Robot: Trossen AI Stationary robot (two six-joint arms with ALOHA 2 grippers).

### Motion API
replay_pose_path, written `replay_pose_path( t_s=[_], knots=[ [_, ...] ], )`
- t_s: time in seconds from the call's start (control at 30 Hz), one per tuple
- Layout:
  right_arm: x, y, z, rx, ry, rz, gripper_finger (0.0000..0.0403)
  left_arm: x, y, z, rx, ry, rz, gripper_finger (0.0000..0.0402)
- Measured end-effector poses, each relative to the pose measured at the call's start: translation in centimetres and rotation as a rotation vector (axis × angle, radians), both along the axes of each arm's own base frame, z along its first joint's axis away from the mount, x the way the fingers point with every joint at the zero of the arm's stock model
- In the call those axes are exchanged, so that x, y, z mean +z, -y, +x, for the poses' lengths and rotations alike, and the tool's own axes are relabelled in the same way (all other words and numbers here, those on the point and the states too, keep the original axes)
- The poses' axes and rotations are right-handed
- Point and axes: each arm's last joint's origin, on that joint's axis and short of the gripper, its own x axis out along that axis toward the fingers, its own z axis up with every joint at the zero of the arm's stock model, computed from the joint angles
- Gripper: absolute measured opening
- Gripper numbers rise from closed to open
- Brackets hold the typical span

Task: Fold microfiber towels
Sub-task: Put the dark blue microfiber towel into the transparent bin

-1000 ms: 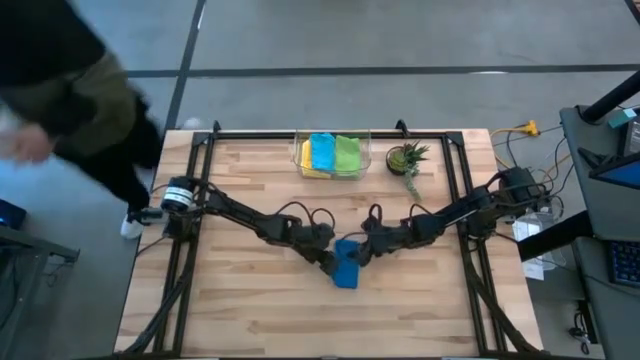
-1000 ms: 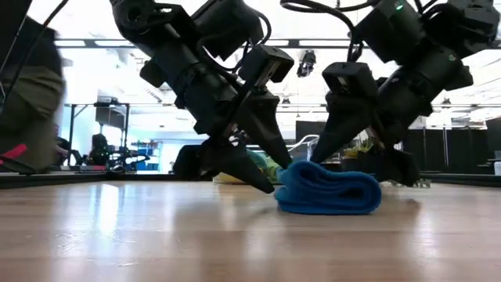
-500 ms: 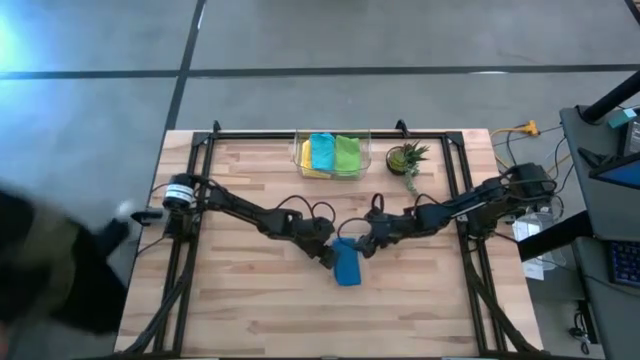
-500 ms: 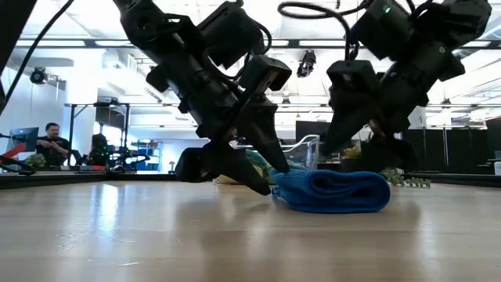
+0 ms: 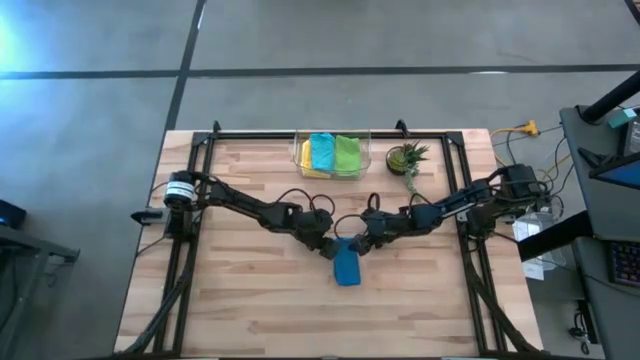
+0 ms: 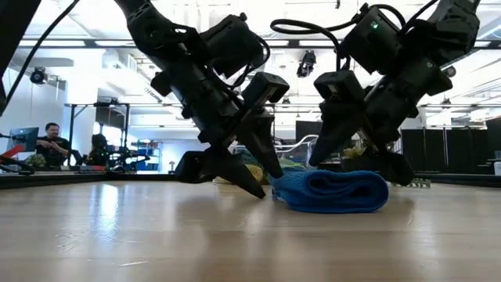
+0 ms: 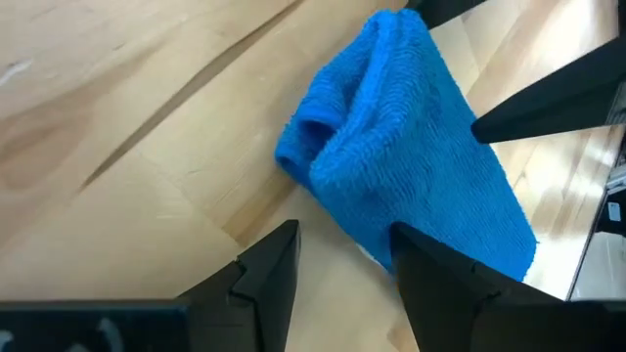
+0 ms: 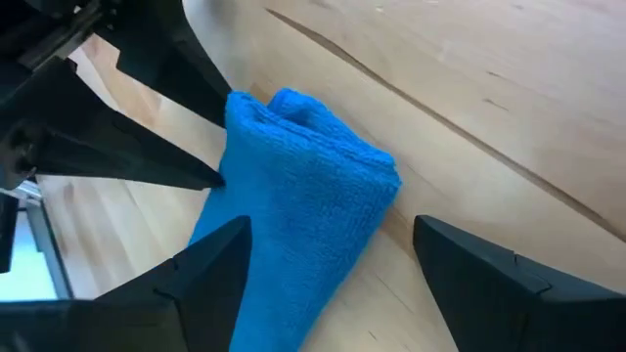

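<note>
- Blue towel (image 5: 347, 266): folded into a compact bundle with rolled edges, lying on the bare wooden table (image 5: 250, 300) near its middle, between the two arms.
- Left pincer (image 7: 337, 259): low at the end of the bundle that faces it, fingers apart with nothing between them. In the left wrist view one finger (image 7: 445, 284) lies against the towel's edge, the other (image 7: 269, 269) over bare wood.
- Right pincer (image 8: 333, 269): at the same far end of the bundle, from the opposite side, fingers spread wide. In the right wrist view the towel lies in the gap, but neither finger presses on it.
- Clear bin (image 5: 298, 157): at the table's far edge, holding the yellow towel (image 5: 307, 159), a second blue towel (image 5: 322, 152) and the lime green towel (image 5: 347, 154), all folded. No teal towel can be made out.
- Potted plant (image 5: 404, 158): just beside the bin and well apart from the work.
- Step in hand (judgement): the fold appears complete, and the bundle now wants moving to the bin.
- Doing it well (judgement): bring the fingers down across all layers, not on the top roll alone. Close firmly, since soft pile compresses. Lift straight up before travelling, so that the fold does not open. The other arm should first draw clear.
- Risk (judgement): a grip on one layer would unroll the bundle.
</note>
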Motion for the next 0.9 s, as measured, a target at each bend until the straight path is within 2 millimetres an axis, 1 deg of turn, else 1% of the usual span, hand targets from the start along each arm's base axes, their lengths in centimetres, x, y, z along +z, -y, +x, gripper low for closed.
replay_pose_path(
  t_s=[0.17, 0.53, 0.77, 0.9],
  knots=[
    [0.0, 0.2, 0.0, 0.013, 0.000, 0.025, 0.0273, -0.3, -0.1, -0.3, -0.012, -0.038, 0.020, 0.0150],
    [0.0, 0.2, 0.0, 0.009, -0.001, 0.042, 0.0269, -0.3, -0.3, -0.4, 0.013, -0.045, 0.043, 0.0150],
    [0.0, 0.1, 0.1, 0.013, 0.002, 0.051, 0.0263, -1.6, -0.2, 0.0, 0.045, -0.081, 0.027, 0.0150],
    [0.0, 0.1, 0.1, 0.013, 0.003, 0.051, 0.0262, -1.7, 0.2, 0.2, 0.053, -0.079, 0.059, 0.0149]
  ],
)
